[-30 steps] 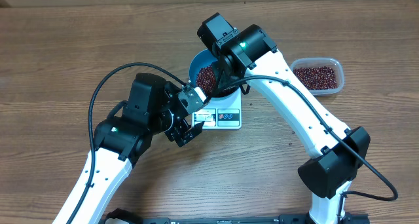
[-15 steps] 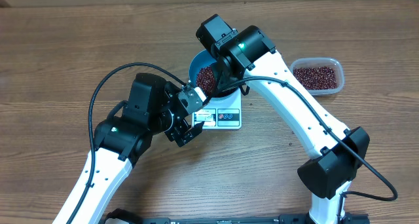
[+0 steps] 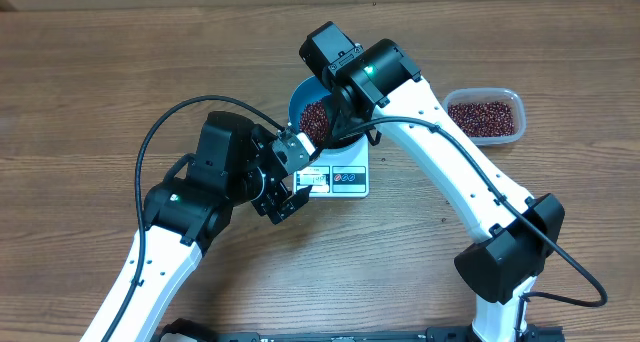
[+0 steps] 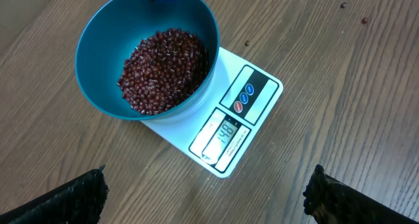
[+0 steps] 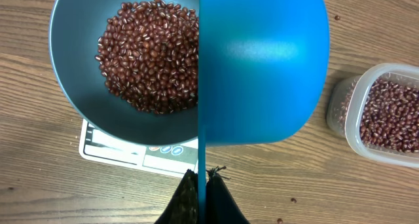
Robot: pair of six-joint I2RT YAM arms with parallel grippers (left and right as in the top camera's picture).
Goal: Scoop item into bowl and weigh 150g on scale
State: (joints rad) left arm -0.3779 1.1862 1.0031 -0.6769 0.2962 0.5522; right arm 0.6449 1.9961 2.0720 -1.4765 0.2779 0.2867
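From overhead, the right arm's wrist is hiding much of the round deep blue plastic bowl [image 3: 295, 102], and the digits on the flat white rectangular scale [image 4: 258, 96] are showing just under 150. The left gripper [image 4: 206, 198] is hanging fully released and empty, its fingertips in view. The right gripper [image 5: 203, 199] is clenching the thin handle of a small blue plastic scoop [image 5: 262, 67] above the bowl. The bowl is sitting on the scale toward the table's far edge, holding the small dark red-brown beans [image 4: 163, 67].

This looks like a robotics lab. A cabled left arm [image 3: 140, 267] and right arm [image 3: 450, 150] stand at a wood-grain surface [image 3: 90, 72].
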